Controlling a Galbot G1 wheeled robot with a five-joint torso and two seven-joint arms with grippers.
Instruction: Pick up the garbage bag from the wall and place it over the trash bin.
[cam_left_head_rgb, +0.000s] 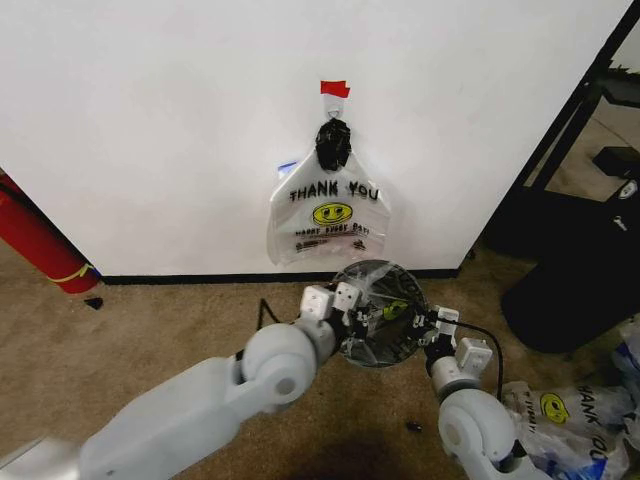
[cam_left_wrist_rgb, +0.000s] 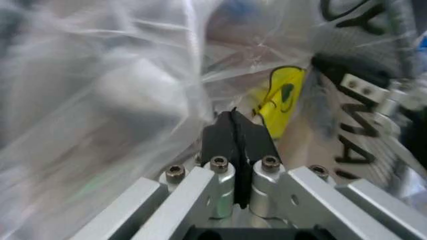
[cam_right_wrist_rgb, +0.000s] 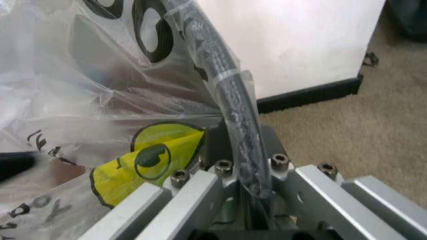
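Note:
The trash bin (cam_left_head_rgb: 372, 352), round black wire mesh, stands on the carpet below the wall (cam_left_head_rgb: 150, 120). The garbage bag (cam_left_head_rgb: 388, 296), thin translucent film with a yellow smiley, lies stretched over its mouth. My left gripper (cam_left_head_rgb: 345, 306) is at the bin's left rim, and in the left wrist view this gripper (cam_left_wrist_rgb: 233, 122) has its fingers pressed together with the bag's film (cam_left_wrist_rgb: 100, 75) around them. At the right rim, my right gripper (cam_left_head_rgb: 432, 322) is shut. The right wrist view shows the same gripper (cam_right_wrist_rgb: 243, 137) clamped on the bag-wrapped bin rim (cam_right_wrist_rgb: 227, 85).
Another "THANK YOU" smiley bag (cam_left_head_rgb: 330, 215) with a black knotted top hangs on the wall under a red tape mark (cam_left_head_rgb: 335, 88). A red cylinder (cam_left_head_rgb: 35, 240) leans at the left. A black stand (cam_left_head_rgb: 580, 250) is at the right. More bags (cam_left_head_rgb: 560, 410) lie on the carpet beside my right arm.

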